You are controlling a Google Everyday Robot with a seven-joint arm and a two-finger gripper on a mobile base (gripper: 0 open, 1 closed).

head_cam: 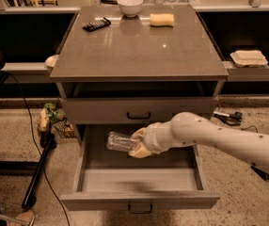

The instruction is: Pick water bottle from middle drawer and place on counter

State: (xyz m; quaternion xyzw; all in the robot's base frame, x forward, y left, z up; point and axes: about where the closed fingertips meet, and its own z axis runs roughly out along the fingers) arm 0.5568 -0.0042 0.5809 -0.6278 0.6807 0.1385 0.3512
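Found the drawer [139,180] pulled well out below the gripper, with its flat front and small dark handle [139,207] nearest. Saw plain grey floor across its near half. Spotted the gripper [137,145] over the drawer's rear half, reaching in from the right on a pale arm [228,138] and clamped on the right end of the bottle [120,141]. Noted the bottle lying sideways, stretching left from the gripper, within the drawer's walls. Saw it raised off the floor, not resting on it. Saw a black pole [38,173] slanting to the ground well left of the gripper, outside the drawer, and a colourful bundle [50,119] just past it. Found a shut upper drawer [101,111] just beyond the gripper, above the open one's back. Higher and farther, saw the counter [139,55], bearing along its far edge a dark remote [96,24] at left, a white bowl [130,5] and a yellow sponge [162,20]. Noted a pale tray [249,58] on the ledge [247,73] far right.
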